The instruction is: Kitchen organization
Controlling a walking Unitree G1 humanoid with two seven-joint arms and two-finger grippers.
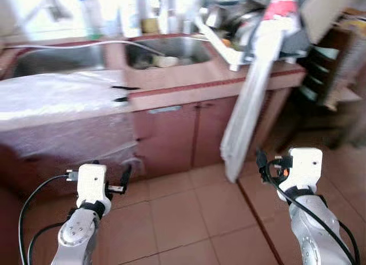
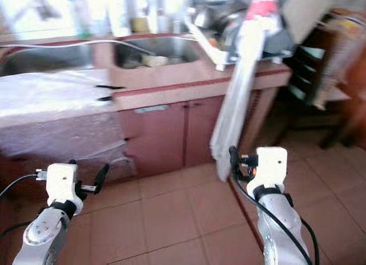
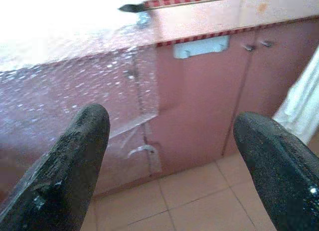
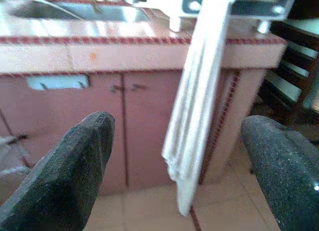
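From the head views, the pink worktop (image 1: 171, 82) spans 10 to 1 o'clock, blurred and washed out by glare at the top. A sink (image 1: 168, 50) sits at 12 and a rack (image 1: 240, 24) of indistinct dishes at 1, with a white towel (image 1: 251, 105) hanging off it. Plastic sheet (image 1: 57, 99) covers the 10 o'clock end. The left gripper (image 1: 123, 182) and right gripper (image 1: 262, 162) hover at about counter height, in front of the worktop.

In the left wrist view, its fingers (image 3: 75, 166) are spread wide and empty before the cabinet doors (image 3: 199, 101).

In the right wrist view, its fingers (image 4: 70, 166) are equally wide and empty, facing the towel.

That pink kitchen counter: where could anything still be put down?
Bare room: the pink tiled counter strip between the steel sink and its front edge. Left, clear plastic sheeting covers it. Right, the white dish rack is crowded, with a white towel hanging.
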